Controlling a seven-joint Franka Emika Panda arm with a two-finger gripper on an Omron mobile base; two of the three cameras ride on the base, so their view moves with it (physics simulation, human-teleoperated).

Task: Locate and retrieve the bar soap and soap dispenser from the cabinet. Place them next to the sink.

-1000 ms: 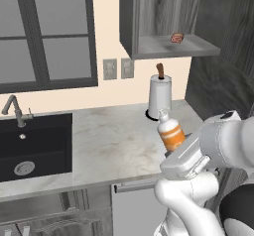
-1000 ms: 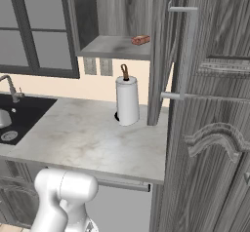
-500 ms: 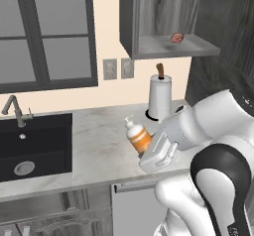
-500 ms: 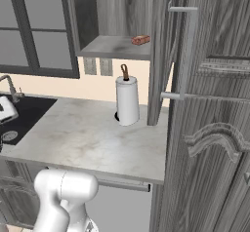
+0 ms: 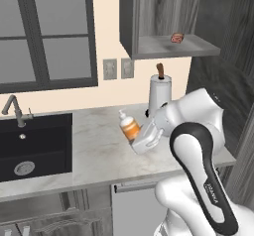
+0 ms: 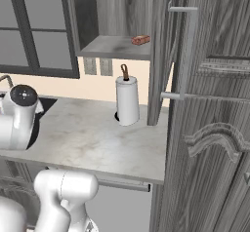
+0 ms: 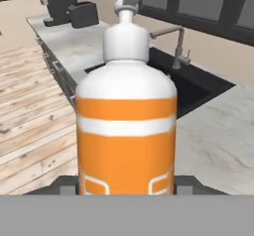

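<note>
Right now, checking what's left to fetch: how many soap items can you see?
2. The soap dispenser is held in the gripper over the counter; the bar soap lies on the cabinet shelf.

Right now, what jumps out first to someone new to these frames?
The orange soap dispenser, clamped in the gripper and carried tilted above the marble counter, between the paper-towel roll and the black sink. In the hand view it looms large with the faucet behind. The reddish bar soap sits alone on the open cabinet's shelf.
</note>
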